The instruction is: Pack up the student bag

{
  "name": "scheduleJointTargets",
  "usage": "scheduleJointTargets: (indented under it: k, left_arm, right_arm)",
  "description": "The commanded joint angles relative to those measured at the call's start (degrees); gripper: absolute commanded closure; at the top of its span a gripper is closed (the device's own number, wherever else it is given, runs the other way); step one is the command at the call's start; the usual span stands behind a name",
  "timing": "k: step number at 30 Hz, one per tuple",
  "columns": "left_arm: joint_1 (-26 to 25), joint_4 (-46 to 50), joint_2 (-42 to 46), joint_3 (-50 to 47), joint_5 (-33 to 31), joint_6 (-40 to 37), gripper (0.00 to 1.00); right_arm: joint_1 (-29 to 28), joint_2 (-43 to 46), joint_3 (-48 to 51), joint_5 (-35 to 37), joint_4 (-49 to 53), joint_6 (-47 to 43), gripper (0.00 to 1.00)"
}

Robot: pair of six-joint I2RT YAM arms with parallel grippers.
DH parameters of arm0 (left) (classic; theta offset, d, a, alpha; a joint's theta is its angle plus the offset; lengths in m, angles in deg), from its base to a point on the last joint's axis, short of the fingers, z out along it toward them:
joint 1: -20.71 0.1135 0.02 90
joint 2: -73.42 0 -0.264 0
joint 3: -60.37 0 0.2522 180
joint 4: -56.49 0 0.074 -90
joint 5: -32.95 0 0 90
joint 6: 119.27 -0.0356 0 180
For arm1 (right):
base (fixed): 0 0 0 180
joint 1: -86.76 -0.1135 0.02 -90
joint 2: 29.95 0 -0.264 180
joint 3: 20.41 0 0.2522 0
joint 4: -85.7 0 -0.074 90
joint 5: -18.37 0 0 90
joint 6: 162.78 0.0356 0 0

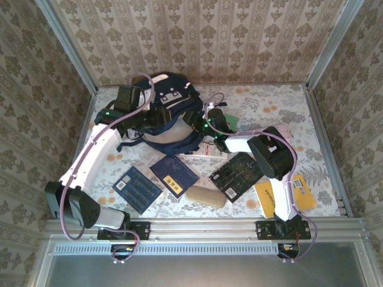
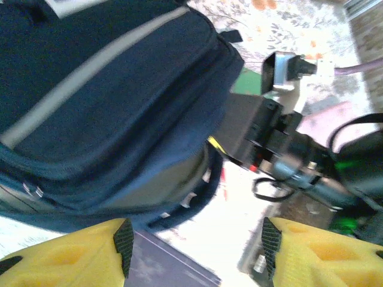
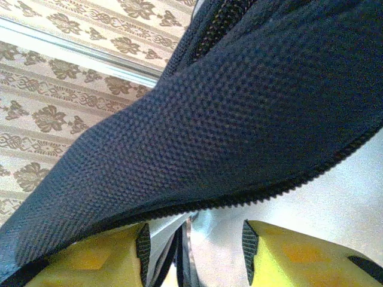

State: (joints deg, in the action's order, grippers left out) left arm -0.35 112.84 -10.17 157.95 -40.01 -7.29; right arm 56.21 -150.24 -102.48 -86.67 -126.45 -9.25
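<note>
At the back of the flowered bench (image 1: 269,101), a large navy backpack (image 1: 173,89) is seen lying, reached by both arms. Left fingers (image 2: 66,257) are held spread just beside its front pocket, with nothing pinched. Right fingers (image 3: 299,257) are spread too, beneath its zipped fabric edge. Nearer the arms, a blue book (image 1: 137,188), a black book (image 1: 236,173) and a beige case (image 1: 206,196) are laid out.

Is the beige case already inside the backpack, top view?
No, the beige case lies on the table near the front edge, apart from the student bag.
</note>
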Motion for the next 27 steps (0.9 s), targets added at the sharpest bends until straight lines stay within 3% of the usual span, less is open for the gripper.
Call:
scheduleJointTargets:
  k: [1, 7, 11, 19, 22, 24, 27]
  left_arm:
    - [-1.6, 3.9, -8.5, 6.6, -4.7, -13.2, 0.37]
    - [-4.2, 6.0, -19.5, 15.7, 1.5, -27.4, 0.37]
    - [-4.2, 8.9, -25.2, 21.1, 2.9, -29.3, 0.38]
    - [-4.7, 8.0, -29.2, 23.7, -6.5, -29.9, 0.47]
    - [-4.7, 7.2, -29.6, 23.6, -6.9, -29.6, 0.60]
    - [-4.7, 7.1, -30.2, 23.4, -7.1, -29.1, 0.81]
    - [-4.6, 6.9, -30.2, 23.2, -7.5, -28.6, 1.00]
  right_arm:
    - [1.2, -0.7, -2.2, 0.0, -5.9, 1.6, 0.53]
    - [1.9, -2.0, -2.5, -1.7, -5.2, 2.0, 0.53]
    - [2.1, -2.5, -2.7, -2.3, -5.0, 1.9, 0.54]
    - [2.2, -3.2, -2.6, -3.0, -5.2, 2.3, 0.55]
    - [2.2, -3.2, -2.5, -3.1, -5.3, 2.4, 0.57]
    - [2.2, -3.1, -2.3, -3.0, -5.4, 2.4, 0.58]
    - [2.3, -1.6, -1.2, -2.7, -4.2, 1.5, 0.58]
